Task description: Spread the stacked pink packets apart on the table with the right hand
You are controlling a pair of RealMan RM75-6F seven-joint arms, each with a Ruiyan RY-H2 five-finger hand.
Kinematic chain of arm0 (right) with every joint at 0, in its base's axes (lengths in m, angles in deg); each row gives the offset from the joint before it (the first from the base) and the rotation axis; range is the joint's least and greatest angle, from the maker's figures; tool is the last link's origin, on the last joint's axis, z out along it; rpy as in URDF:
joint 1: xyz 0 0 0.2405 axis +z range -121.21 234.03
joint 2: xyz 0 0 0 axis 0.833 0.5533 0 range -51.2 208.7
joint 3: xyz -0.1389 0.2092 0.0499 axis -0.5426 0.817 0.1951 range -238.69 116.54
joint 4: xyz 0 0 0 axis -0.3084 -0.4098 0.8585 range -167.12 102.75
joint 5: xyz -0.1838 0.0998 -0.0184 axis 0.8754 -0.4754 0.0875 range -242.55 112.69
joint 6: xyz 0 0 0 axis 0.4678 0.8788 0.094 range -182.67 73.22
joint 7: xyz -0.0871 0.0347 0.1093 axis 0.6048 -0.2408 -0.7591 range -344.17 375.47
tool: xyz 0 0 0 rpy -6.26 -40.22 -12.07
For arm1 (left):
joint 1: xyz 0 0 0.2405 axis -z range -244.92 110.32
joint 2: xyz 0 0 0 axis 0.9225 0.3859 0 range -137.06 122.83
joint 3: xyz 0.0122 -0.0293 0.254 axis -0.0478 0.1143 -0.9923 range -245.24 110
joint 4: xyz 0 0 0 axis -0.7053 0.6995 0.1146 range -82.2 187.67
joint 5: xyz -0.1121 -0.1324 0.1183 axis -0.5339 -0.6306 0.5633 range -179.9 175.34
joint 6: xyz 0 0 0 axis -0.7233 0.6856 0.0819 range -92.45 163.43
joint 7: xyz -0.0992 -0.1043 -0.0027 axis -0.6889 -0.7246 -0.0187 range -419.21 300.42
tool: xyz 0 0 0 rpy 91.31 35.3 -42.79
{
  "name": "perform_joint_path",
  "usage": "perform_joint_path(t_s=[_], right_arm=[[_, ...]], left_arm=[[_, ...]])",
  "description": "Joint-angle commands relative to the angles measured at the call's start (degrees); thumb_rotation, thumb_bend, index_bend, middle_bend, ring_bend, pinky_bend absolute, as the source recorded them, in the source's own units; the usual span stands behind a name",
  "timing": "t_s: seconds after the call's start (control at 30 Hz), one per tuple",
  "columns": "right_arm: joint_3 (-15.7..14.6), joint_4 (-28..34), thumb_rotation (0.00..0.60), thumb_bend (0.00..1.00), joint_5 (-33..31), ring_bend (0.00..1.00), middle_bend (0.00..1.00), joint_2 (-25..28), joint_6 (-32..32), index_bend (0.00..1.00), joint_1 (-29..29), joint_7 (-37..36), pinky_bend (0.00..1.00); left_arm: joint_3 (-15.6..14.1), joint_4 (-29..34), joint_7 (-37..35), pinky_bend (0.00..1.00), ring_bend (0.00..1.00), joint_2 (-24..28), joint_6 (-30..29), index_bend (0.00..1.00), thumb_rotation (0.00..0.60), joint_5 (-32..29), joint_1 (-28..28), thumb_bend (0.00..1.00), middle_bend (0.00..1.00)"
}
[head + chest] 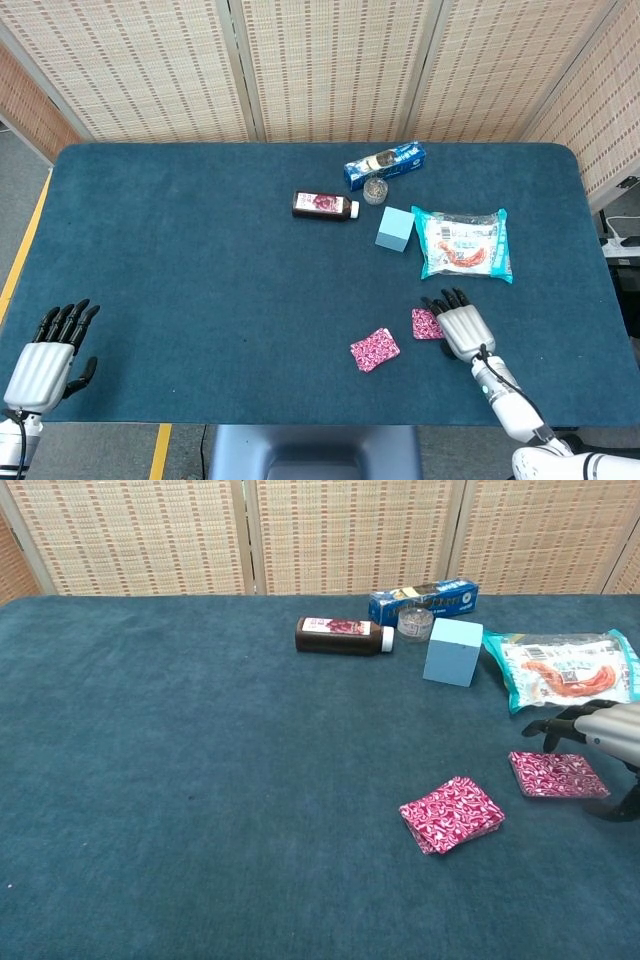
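Observation:
Two pink patterned packets lie apart on the blue table. One packet sits near the front middle. The other packet lies to its right, partly under my right hand in the head view. My right hand hovers just over that right packet with fingers starting to curl down, holding nothing. My left hand rests open at the front left corner, far from the packets.
At the back stand a dark bottle, a blue box, a small glass jar, a light blue block and a sausage bag. The table's front edge runs just below the packets.

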Motion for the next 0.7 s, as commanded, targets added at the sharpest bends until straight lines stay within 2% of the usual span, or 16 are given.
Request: perform_joint_path(t_s=[0.03,0.7], right_arm=[[0.13,-0.07,0.6,0.24,0.14,0.07,0.22,-0.26,0.04,0.14,0.04,-0.05,0.0],[0.52,0.59,0.6,0.24,-1.03,0.12,0.29,-0.81,0.67,0.25,0.2,2.36,0.0]], left_arm=[[0.02,0.0,-0.02,0.07,0.0,0.01,0.0,0.0,0.6,-0.03,0.0,0.44,0.0],[-0.04,-0.01,0.04,0.07,0.0,0.01,0.29,0.0,0.6,-0.02,0.14,0.44,0.0]])
